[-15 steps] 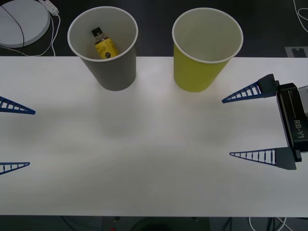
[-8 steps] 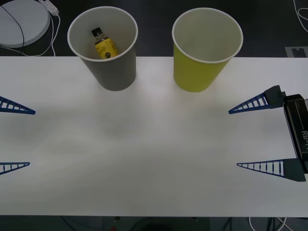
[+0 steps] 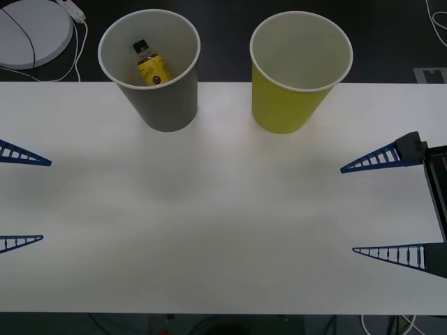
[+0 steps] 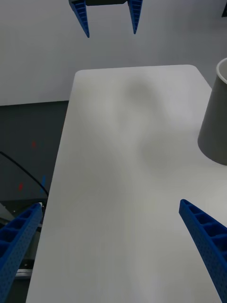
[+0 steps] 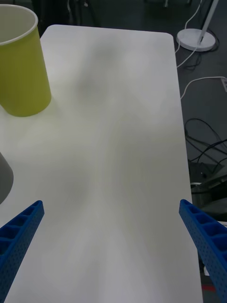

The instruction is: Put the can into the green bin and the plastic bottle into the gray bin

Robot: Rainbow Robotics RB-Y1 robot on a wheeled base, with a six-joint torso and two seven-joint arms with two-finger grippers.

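The gray bin stands upright at the table's back left, and the plastic bottle with its yellow label and black cap lies inside it. To its right stands the green bin, its pale inside showing nothing; the can is out of view. My left gripper hangs open at the table's left edge. At the right edge my right gripper is open and holds nothing. The left wrist view has the green bin beyond my open left gripper. In the right wrist view the gray bin is beyond my open right gripper, at the right.
A white round base with a cable lies on the dark floor behind the table's left corner. The white table spreads bare between the two grippers. More cables lie on the floor past the table's end.
My right gripper has drawn back toward the table's right edge and slightly nearer the front. The left gripper, both bins and the bottle have stayed still.
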